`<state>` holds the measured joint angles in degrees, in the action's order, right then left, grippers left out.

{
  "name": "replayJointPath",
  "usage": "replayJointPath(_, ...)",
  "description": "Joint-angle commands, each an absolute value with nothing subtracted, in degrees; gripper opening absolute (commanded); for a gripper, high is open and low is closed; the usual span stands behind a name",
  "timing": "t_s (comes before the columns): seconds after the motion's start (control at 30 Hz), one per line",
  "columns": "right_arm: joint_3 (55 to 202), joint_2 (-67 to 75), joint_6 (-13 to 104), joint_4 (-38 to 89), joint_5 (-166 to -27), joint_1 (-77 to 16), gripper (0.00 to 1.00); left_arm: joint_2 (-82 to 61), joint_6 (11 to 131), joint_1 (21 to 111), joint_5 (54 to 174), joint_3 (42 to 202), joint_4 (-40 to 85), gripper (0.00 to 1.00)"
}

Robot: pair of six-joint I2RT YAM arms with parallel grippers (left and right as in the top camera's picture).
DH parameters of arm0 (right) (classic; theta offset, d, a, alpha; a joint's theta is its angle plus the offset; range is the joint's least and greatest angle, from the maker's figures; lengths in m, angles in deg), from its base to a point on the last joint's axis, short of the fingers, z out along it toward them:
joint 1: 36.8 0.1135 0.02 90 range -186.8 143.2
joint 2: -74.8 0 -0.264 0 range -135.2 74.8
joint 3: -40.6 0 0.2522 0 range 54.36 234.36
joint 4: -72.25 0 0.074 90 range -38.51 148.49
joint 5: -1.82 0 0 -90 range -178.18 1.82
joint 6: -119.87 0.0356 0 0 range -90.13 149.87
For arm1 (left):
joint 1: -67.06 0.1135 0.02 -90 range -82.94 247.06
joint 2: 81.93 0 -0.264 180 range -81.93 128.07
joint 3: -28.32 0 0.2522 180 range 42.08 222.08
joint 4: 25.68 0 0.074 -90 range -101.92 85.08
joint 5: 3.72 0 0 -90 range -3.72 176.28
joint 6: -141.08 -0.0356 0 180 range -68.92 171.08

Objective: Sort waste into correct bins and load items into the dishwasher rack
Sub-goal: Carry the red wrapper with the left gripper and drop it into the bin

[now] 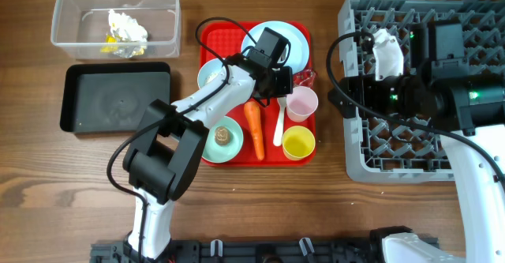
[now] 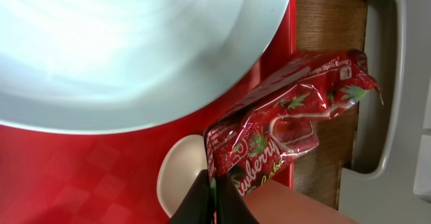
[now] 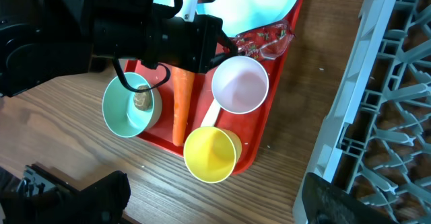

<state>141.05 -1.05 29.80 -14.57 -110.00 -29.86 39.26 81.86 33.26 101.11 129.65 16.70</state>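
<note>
Left end effector (image 2: 213,192) pinches the near corner of the red wrapper (image 2: 289,116), beside the pale blue plate (image 2: 135,49).

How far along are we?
Done: tissue and yellow wrapper in the clear tub. In hand: left gripper pinches the red wrapper. Left: carrot, brown lump, plate, blue bowls, pink cup, yellow cup, spoon on the red tray.
</note>
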Motion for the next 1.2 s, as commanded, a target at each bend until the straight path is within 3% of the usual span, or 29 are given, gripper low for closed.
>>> replayJointPath(0.0, 140.9, -1.5, 30.0, -14.6, -109.6, -29.6, 0.84, 37.7, 81.3, 33.6, 102.8, 129.2, 16.6, 0.04)
replayJointPath(0.2, 140.9, -1.5, 30.0, -14.5, -109.6, -29.6, 0.85, 28.7, 81.1, 39.0, 106.4, 129.2, 16.9, 0.04)
replayJointPath(0.43, 140.9, -1.5, 30.1, -14.3, -109.6, -29.6, 0.85, 20.3, 77.9, 53.3, 105.6, 129.2, 17.8, 0.04)
replayJointPath(0.73, 140.9, -1.5, 29.9, -12.3, -109.6, -29.6, 0.85, 23.2, 73.9, 71.2, 93.2, 129.2, 11.4, 0.04)
replayJointPath(0.9, 140.9, -1.5, 29.9, -11.2, -109.6, -29.6, 0.85, 26.5, 70.7, 74.1, 93.2, 129.2, 5.6, 0.04)
replayJointPath(0.93, 140.9, -1.5, 29.9, -11.2, -109.6, -29.6, 0.85, 27.2, 70.8, 74.2, 93.2, 129.2, 4.8, 0.09)
replayJointPath(1.0, 140.9, -1.5, 29.9, -11.3, -109.6, -29.6, 0.85, 28.7, 70.7, 74.2, 92.9, 129.2, 3.4, 0.45)
replayJointPath(1.17, 140.9, -1.5, 29.9, -11.8, -109.6, -29.6, 0.85, 30.4, 70.7, 74.2, 87.9, 129.2, 2.6, 1.0)
